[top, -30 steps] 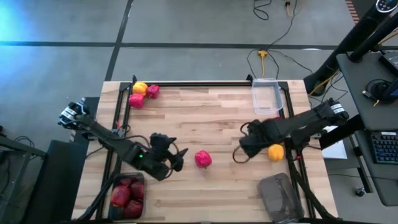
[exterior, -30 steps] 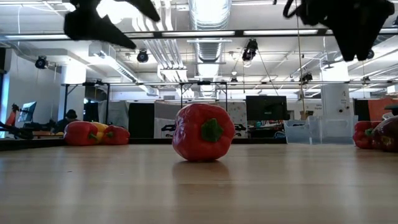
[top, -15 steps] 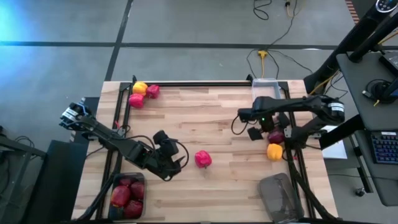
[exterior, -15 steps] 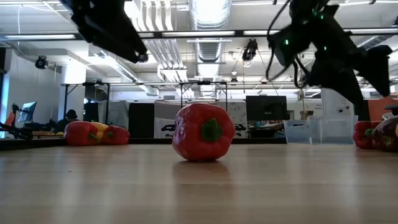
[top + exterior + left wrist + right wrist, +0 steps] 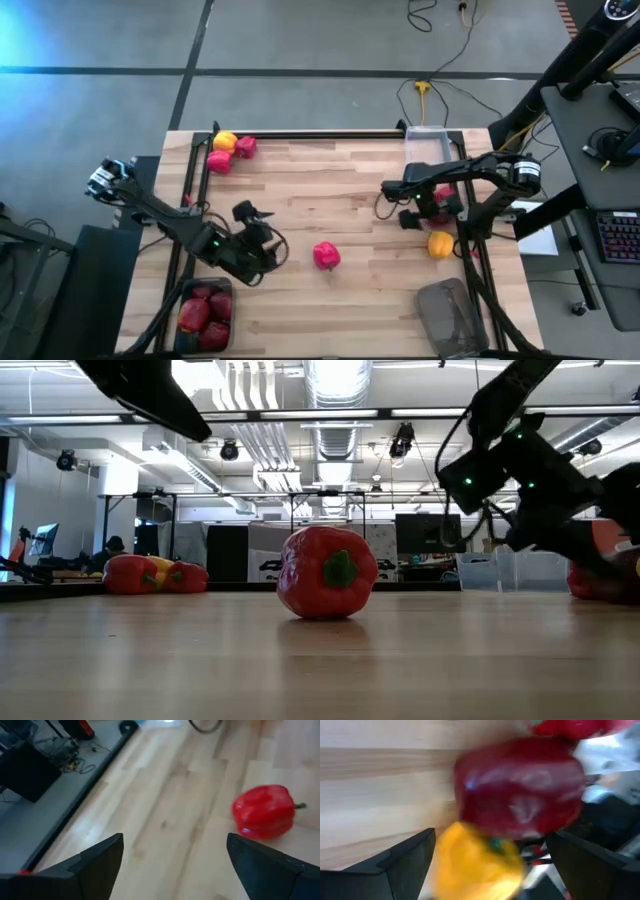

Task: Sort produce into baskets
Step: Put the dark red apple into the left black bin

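Near right table edge, right gripper fingers apart, nothing clamped, now dropped low over dark red rounded apple, just beside yellow-orange round fruit; grasp looks imminent. Left gripper, fingers apart, empty, has backed slightly off lone red-pink lumpy pepper mid-table. Clear colourless plastic bin close behind; dark bin holds apples. Yellow fruit crowds grasp.

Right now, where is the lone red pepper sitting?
High view: the red pepper lies mid-table, just right of the left end effector, apart from it.
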Robot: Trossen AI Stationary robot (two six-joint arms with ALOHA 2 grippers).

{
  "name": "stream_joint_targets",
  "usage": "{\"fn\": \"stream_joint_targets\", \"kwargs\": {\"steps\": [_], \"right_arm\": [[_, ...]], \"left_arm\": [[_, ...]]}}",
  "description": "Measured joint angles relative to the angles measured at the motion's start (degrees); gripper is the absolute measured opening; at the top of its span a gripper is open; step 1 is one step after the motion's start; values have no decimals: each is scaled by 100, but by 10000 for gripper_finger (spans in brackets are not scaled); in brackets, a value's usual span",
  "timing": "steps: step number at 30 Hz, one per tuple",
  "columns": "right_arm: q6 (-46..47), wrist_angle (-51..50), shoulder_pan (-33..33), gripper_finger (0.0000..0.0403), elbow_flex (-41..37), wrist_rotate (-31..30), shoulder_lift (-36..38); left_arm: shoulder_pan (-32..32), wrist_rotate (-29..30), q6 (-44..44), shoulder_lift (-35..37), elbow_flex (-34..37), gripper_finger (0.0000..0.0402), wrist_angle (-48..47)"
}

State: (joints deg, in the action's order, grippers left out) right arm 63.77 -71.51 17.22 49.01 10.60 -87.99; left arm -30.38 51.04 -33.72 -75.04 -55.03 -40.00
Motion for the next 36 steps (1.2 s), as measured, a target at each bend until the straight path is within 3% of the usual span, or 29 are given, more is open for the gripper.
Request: {"fn": "stream_joint_targets", "kwargs": {"steps": [6, 8, 13, 18, 23, 27, 30, 36], "right_arm": [[-170, 934, -317, 365, 879, -58, -128], [-347, 788, -364, 365, 1170, -250, -138], [-818, 785, -399, 365, 1943, -650, -96], [-1215, 973, -490, 365, 2692, -1180, -102], [-1325, 1376, -727, 365, 3225, -1692, -102], [-1455, 1481, -900, 365, 3533, -1810, -104], [-1630, 1469, -967, 365, 3834, -1567, -33], [-2380, 1486, -1141, 365, 4475, -1467, 297]], "left_arm": [[144, 293, 3, 1445, 856, 301, -5], [269, 289, -25, 2003, 1202, 293, 55], [444, -276, -298, 3202, 1858, 284, 429], [759, -980, -296, 3697, 2216, 284, 1250], [1475, -1247, 66, 3497, 2086, 284, 1345], [2467, -1913, 323, 3041, 1803, 293, 1348], [3677, -2413, 411, 2480, 1431, 301, 1319], [6219, -4251, 1122, 706, 311, 304, 1279]]}}
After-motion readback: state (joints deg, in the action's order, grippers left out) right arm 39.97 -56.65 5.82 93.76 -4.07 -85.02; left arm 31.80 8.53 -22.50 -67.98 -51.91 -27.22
